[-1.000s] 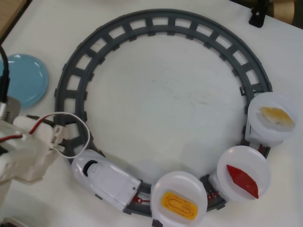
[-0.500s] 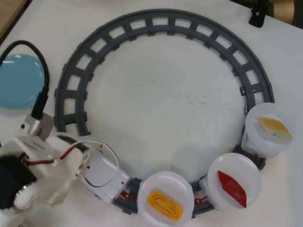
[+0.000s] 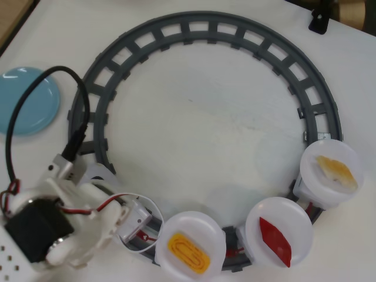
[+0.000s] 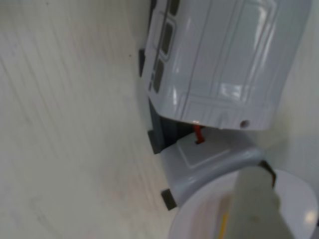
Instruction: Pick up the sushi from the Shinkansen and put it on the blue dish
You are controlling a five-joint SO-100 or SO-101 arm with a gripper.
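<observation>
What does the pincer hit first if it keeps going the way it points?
Likely the white plate carrying the sushi: in the wrist view a pincer finger points at that plate's rim, just behind the Shinkansen. Height above it is unclear.

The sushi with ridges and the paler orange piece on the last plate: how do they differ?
The sushi is bright orange-yellow with concentric ridged lines; the paler piece looks smooth and washed-out. The sushi rides the first car behind the Shinkansen, near the arm; the paler piece rides the last. Both lie on round white plates.

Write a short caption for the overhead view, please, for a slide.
White arm covers the Shinkansen's middle on the grey circular track, beside the ridged sushi on its plate; blue dish waits empty.
</observation>
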